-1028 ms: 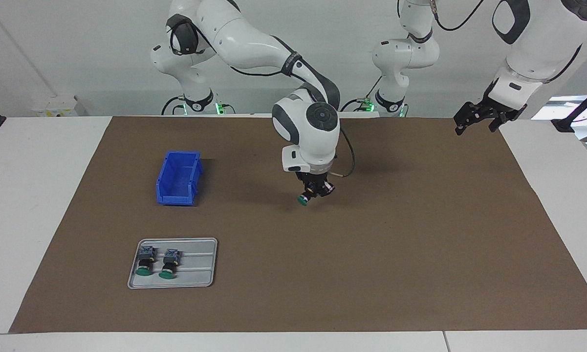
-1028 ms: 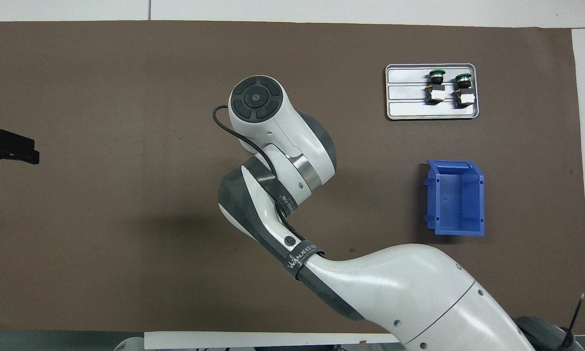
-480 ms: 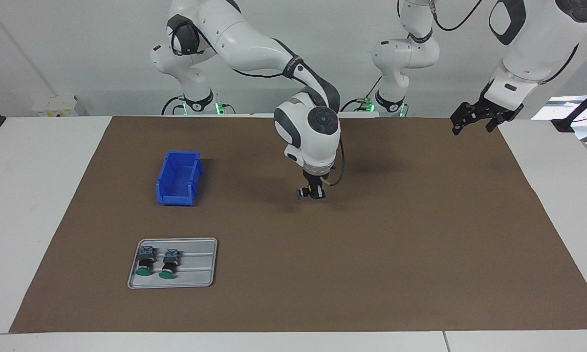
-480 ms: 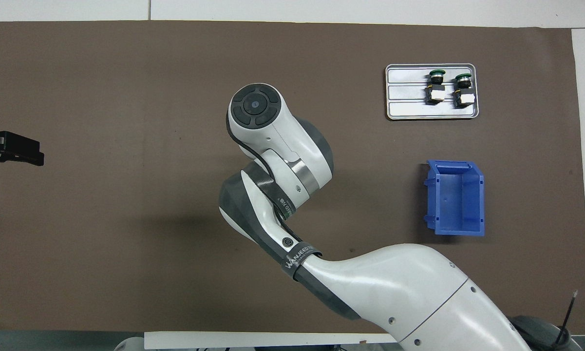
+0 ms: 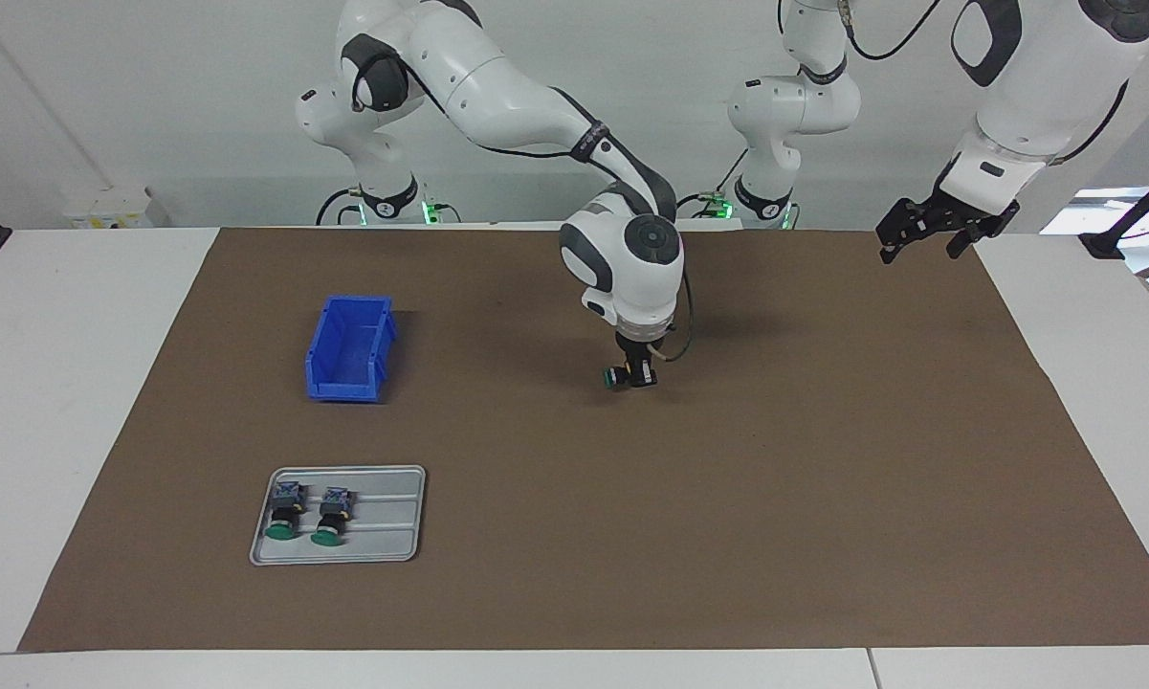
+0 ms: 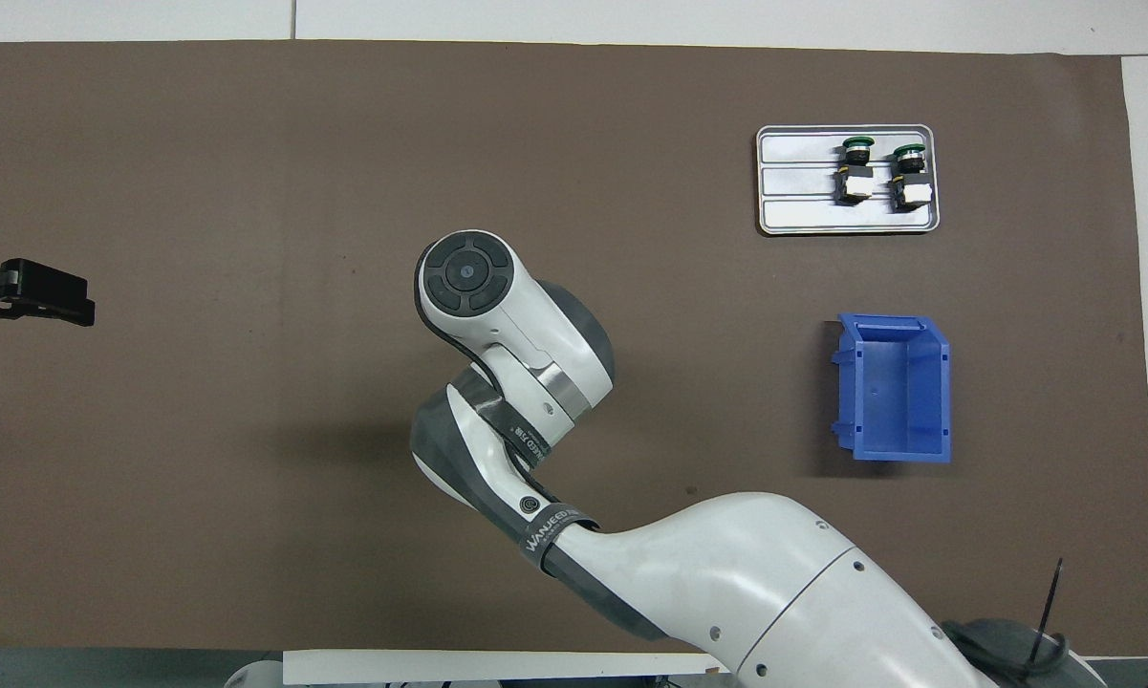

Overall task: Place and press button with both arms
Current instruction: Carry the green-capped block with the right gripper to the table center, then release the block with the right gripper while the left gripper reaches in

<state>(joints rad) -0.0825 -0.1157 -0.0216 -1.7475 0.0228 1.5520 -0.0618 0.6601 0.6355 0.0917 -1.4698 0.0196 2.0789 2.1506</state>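
Note:
My right gripper [image 5: 637,374] is shut on a button [image 5: 614,380], whose green cap points sideways toward the right arm's end of the table. It holds the button just above the middle of the brown mat [image 5: 823,478]. In the overhead view the right arm's wrist [image 6: 468,277] hides both the gripper and the button. Two more buttons [image 5: 284,510] [image 5: 331,515] lie in a grey tray [image 5: 392,536]. My left gripper [image 5: 926,239] is open and empty, raised over the mat's edge at the left arm's end, and it also shows in the overhead view [image 6: 33,291].
A blue bin [image 5: 349,349] stands empty on the mat, nearer to the robots than the tray [image 6: 803,215]. It also shows in the overhead view [image 6: 894,387]. White table [image 5: 77,383] surrounds the mat.
My right gripper has carried the button a little toward the left arm's end of the table and turned at the wrist. My left gripper has drifted slightly inward.

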